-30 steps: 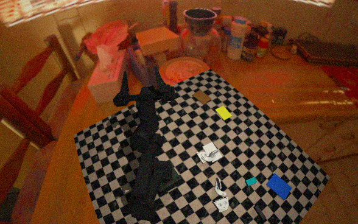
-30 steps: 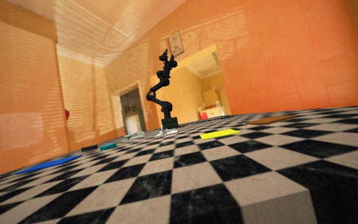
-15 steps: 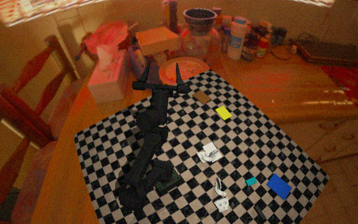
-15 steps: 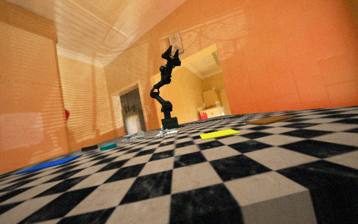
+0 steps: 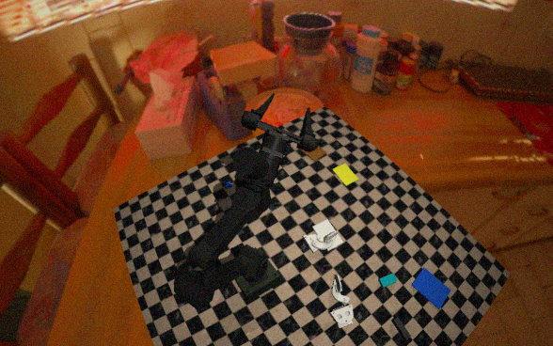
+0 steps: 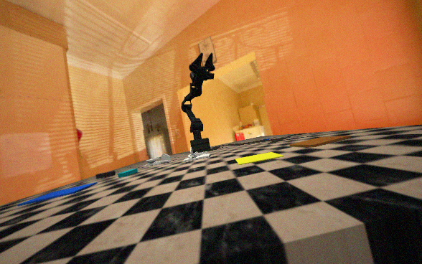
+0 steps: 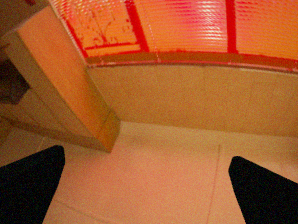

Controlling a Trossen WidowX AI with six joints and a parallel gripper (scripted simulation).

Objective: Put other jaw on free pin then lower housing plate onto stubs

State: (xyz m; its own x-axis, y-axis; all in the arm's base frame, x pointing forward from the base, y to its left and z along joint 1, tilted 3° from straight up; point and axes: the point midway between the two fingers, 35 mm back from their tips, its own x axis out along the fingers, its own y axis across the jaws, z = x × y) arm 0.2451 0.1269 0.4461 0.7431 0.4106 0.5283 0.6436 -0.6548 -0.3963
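Note:
My gripper (image 5: 291, 102) (image 6: 206, 54) (image 7: 150, 162) is wide open and empty, raised high and pointing upward, far above the parts. The white base (image 5: 323, 227) lies near the middle of the checkered board in the top view, with one curved jaw (image 5: 324, 241) on it. The loose white jaw (image 5: 339, 290) lies apart, nearer the front. The white housing plate (image 5: 342, 316), with two round marks, lies just in front of that jaw, off the base. Pins and gear teeth are too small to make out. None of the parts shows in the wrist view.
A yellow tile (image 5: 345, 174) (image 6: 259, 158) and a brown tile (image 5: 315, 152) (image 6: 320, 141) lie behind the base. A teal block (image 5: 387, 280) (image 6: 128, 173), a blue tile (image 5: 431, 288) (image 6: 59, 193) and a dark bar (image 5: 402, 327) (image 6: 105, 174) lie beyond the loose parts.

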